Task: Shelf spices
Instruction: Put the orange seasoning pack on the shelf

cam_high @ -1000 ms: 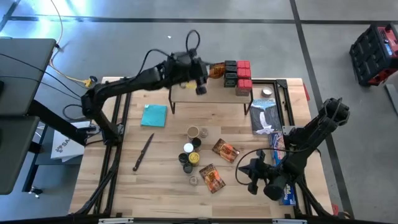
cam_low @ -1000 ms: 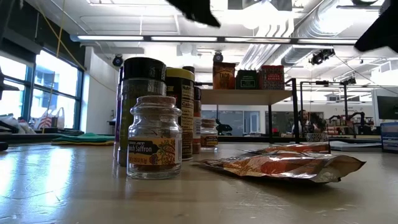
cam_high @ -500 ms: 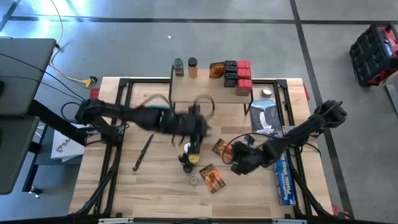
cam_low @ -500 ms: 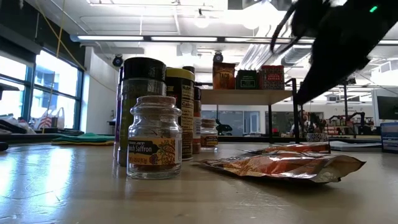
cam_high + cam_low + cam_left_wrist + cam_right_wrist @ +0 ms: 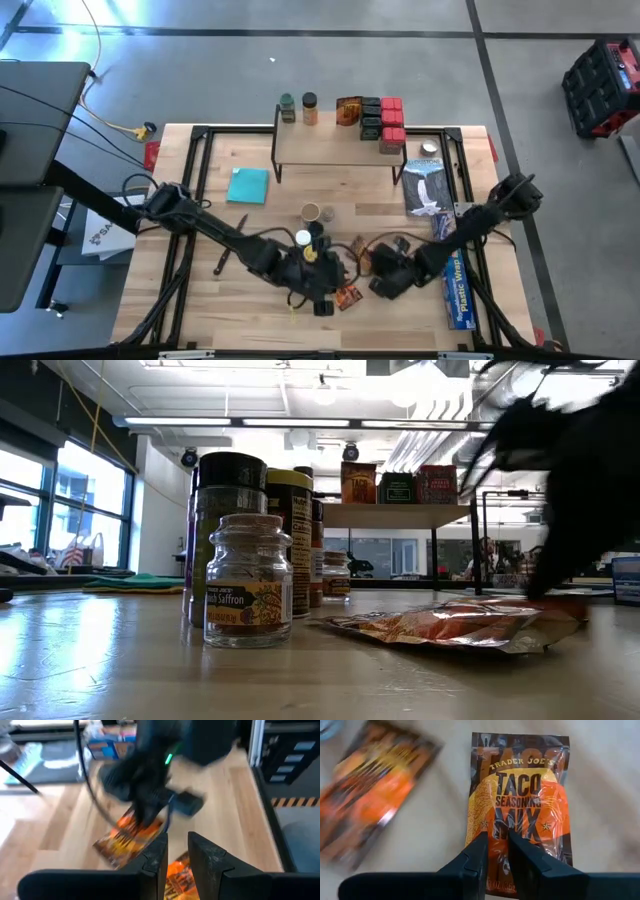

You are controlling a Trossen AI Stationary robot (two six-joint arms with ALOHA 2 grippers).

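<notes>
Wooden table (image 5: 180,300), right pincer low over taco packets (image 5: 520,795)

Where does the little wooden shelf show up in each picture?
High view: shelf at the top middle of the table.
Low view: shelf in the background, right of the jars.
Left wrist view: absent.
Right wrist view: absent.
Shared landmark: red boxes on its top.

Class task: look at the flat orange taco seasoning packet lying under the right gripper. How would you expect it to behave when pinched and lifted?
The flat orange taco seasoning packet looks like thin, glossy film, so it will probably flex and may slip. It lies flat on the wooden table, so it seems light, and catching an edge may prove awkward. It will not roll.
</notes>
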